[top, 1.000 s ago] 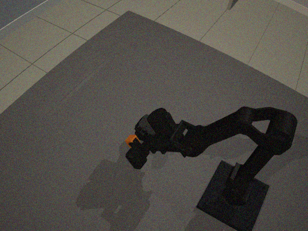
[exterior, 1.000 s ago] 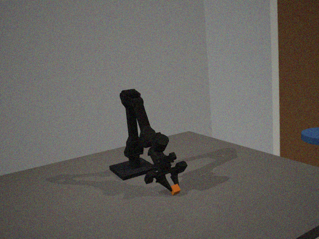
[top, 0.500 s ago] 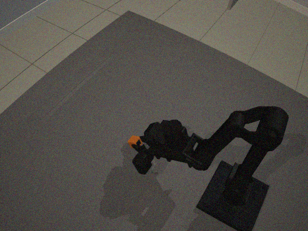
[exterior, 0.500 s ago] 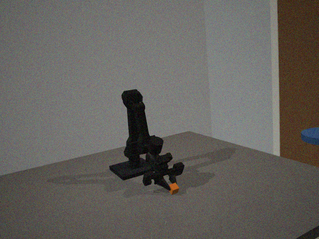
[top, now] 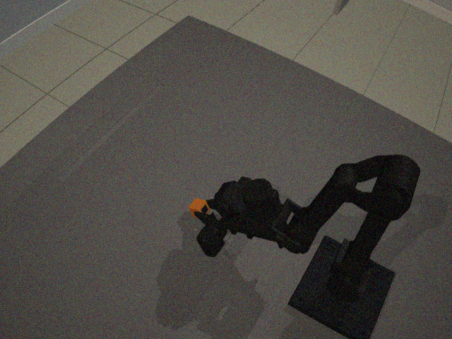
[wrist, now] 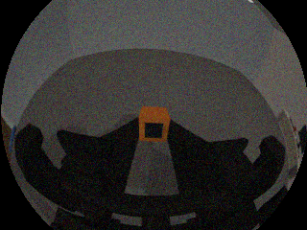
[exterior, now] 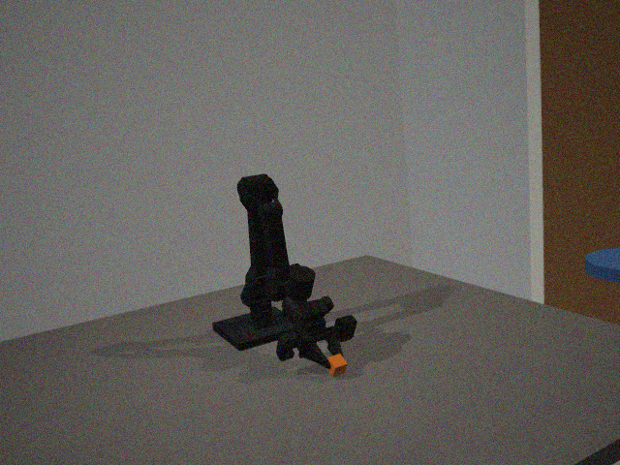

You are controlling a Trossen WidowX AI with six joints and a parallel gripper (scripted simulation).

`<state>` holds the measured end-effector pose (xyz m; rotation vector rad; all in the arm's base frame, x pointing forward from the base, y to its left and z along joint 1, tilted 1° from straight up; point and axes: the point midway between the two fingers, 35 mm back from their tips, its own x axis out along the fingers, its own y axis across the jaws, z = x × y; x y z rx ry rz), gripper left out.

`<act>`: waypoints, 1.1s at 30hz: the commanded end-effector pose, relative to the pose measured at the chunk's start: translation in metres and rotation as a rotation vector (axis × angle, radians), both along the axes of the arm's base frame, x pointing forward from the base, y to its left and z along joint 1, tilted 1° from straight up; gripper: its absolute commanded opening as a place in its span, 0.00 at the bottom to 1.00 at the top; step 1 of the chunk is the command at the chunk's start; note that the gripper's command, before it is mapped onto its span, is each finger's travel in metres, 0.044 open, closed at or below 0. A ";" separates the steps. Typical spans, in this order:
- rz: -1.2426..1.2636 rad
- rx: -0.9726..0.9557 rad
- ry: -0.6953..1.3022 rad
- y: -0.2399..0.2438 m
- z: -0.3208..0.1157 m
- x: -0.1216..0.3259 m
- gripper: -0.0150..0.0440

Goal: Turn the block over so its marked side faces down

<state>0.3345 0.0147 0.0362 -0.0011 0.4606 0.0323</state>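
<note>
The small orange block [top: 197, 204] [exterior: 337, 365] [wrist: 154, 114] is between the fingertips of my gripper [top: 203, 207] [exterior: 336, 361] [wrist: 154, 123], which is shut on it. The gripper leans far over, low above the grey table [top: 219, 91] [exterior: 150, 425]. The block's marked side, a dark square [wrist: 153, 129] in an orange border, faces back toward the wrist camera and the palm. A plain orange side faces away in the exterior view. The block looks slightly tilted. Its underside is hidden, and I cannot tell whether it touches the table.
The arm's dark base plate [top: 310, 280] [exterior: 240, 340] stands on the table behind the gripper. The arm's shadow lies around the gripper. A blue round top [exterior: 605, 264] stands beyond the table at the right in the exterior view.
</note>
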 end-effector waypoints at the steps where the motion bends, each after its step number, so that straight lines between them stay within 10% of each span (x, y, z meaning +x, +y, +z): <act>1: -0.001 -0.009 0.000 -0.001 -0.001 -0.001 0.25; 19: -0.001 -0.009 0.000 -0.001 -0.001 -0.001 1.00; 33: -0.001 -0.009 0.000 -0.001 -0.001 -0.001 1.00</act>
